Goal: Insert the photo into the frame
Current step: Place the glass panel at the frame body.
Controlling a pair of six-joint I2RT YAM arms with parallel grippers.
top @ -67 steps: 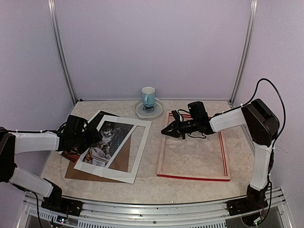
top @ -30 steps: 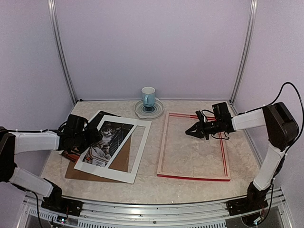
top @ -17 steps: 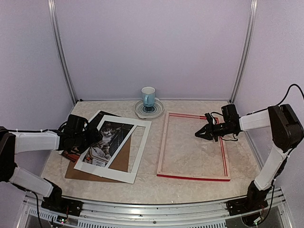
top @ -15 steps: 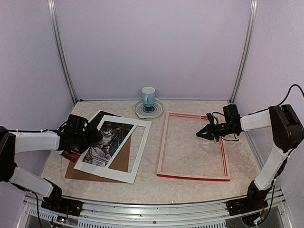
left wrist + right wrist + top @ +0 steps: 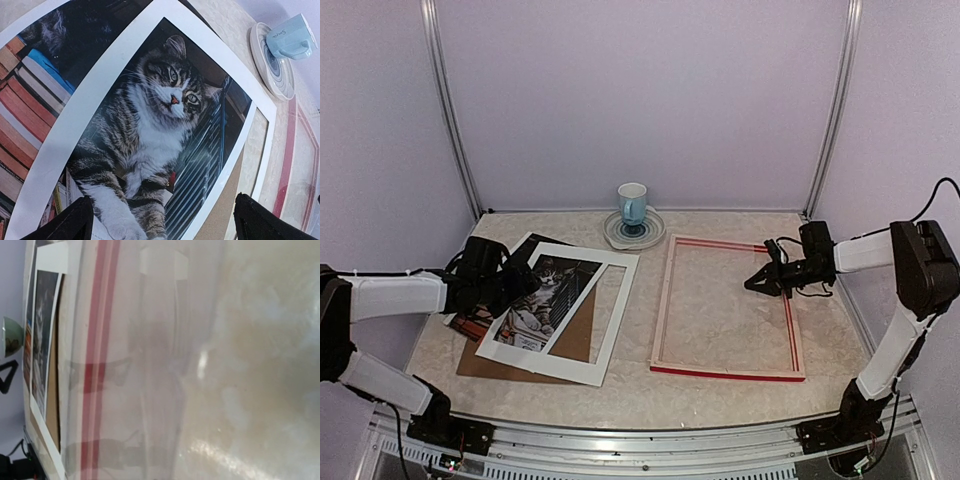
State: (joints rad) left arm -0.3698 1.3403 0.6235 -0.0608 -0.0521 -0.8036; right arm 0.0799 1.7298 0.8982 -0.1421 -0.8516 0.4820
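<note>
The photo (image 5: 542,292), a cat and books print, lies at the left under the white mat board (image 5: 556,368), partly showing through its window. My left gripper (image 5: 516,282) is open just over the photo's left part. In the left wrist view the dark fingertips (image 5: 75,222) stand wide apart low over the cat print (image 5: 160,115), holding nothing. The frame (image 5: 661,310), with pale wood and red edges, lies flat at the right. My right gripper (image 5: 761,284) hovers shut and empty over the frame's right part. The blurred right wrist view shows the frame's red strip (image 5: 100,330) and no fingers.
A brown backing board (image 5: 578,338) lies under the mat and photo. A pale blue cup (image 5: 632,204) stands on a saucer (image 5: 650,232) at the back centre, also in the left wrist view (image 5: 290,37). Booth walls and corner posts surround the table.
My right gripper has drawn back to the right across the frame, from its left rail to near its right rail. The left arm, photo and mat have not moved.
</note>
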